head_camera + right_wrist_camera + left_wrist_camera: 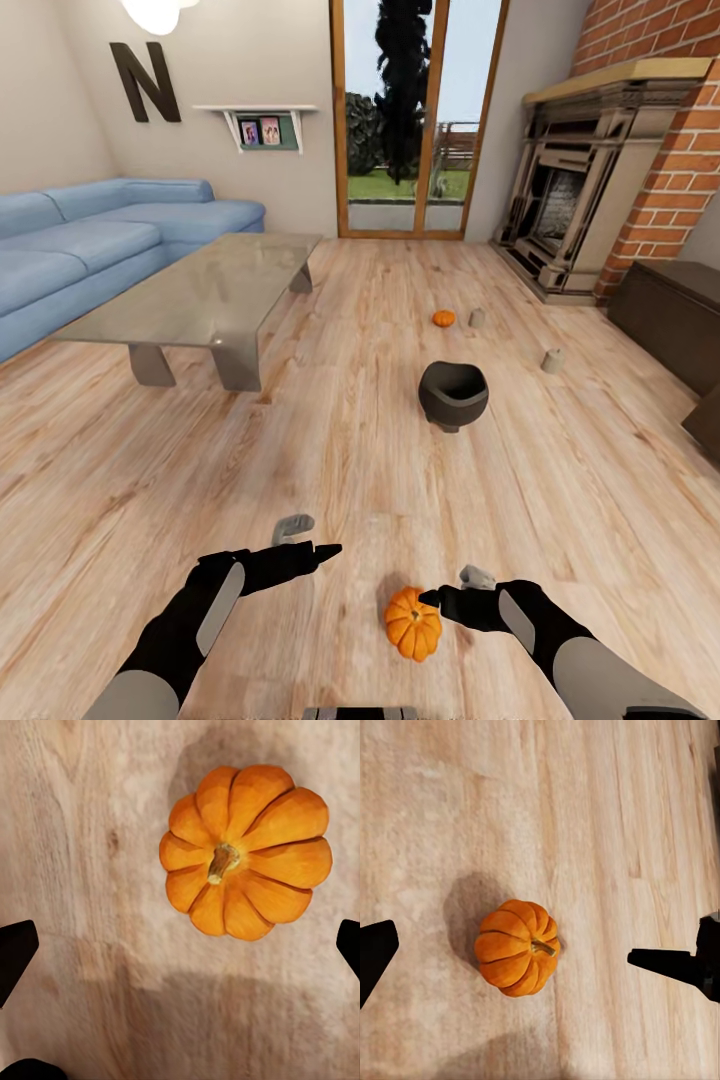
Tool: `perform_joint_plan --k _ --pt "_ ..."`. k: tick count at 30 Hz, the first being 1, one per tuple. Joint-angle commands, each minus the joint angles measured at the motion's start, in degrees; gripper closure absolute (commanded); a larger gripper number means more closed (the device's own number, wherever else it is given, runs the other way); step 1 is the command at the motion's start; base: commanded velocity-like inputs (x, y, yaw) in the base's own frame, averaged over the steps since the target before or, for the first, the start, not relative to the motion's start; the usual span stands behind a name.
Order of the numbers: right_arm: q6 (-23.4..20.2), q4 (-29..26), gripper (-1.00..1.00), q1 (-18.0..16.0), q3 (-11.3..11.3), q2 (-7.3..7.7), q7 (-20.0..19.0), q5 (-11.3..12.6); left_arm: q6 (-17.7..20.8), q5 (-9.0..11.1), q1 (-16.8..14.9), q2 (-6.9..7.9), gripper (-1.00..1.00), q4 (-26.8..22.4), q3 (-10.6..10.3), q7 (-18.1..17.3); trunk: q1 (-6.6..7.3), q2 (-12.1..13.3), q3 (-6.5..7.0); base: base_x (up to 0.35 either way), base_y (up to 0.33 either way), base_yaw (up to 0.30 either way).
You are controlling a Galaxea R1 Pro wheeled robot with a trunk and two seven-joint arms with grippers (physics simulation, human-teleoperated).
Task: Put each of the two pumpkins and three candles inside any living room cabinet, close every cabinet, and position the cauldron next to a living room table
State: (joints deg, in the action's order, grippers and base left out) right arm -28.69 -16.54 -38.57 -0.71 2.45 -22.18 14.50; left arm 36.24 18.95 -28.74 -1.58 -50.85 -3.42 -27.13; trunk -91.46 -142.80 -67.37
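Nearest: one pumpkin on the floor just ahead of the base, between the two arms. Right pincer hangs at its upper edge, tips spread wide in the right wrist view, nothing held. Left pincer sits off to the side, also spread and empty.

Progress, judged from layout: barely begun. Second pumpkin lies far down the room, a candle just beside it, another candle nearer the cabinet along the right wall (third candle not made out). Cauldron stands mid-floor, well apart from the worktop. Nothing stowed as far as visible; no cabinet drawer visibly open.

Materials: pumpkin glossy orange, deeply ribbed, squat, stubby tan stem. Floor pale wood plank, matte grain. Cauldron matte black, round-bellied, wavy rim. Worktop glossy grey-beige on blocky grey legs. Candles stubby, beige.
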Motion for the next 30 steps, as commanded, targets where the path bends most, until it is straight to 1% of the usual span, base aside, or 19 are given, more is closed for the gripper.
perform_joint_plan --k 1,25,30 --pt "-0.36 -0.07 -1.0 -0.01 -0.08 0.01 -0.05 0.26 0.46 0.37 -0.03 -0.01 -1.0 -0.04 0.03 0.02 -0.21 -0.43 -0.23 0.0 0.0 0.0" --pt "-0.27 -0.07 -1.0 -0.01 -0.08 0.01 -0.06 0.26 0.5 0.39 -0.01 0.0 -1.0 -0.04 0.02 -0.03 -0.83 -0.76 -5.55 0.0 0.0 0.0" --pt "-0.28 -0.07 -1.0 -0.01 -0.08 0.01 -0.06 0.26 0.43 0.39 -0.04 0.0 -1.0 -0.05 0.01 -0.01 -0.83 -0.76 -5.55 0.0 0.0 0.0"
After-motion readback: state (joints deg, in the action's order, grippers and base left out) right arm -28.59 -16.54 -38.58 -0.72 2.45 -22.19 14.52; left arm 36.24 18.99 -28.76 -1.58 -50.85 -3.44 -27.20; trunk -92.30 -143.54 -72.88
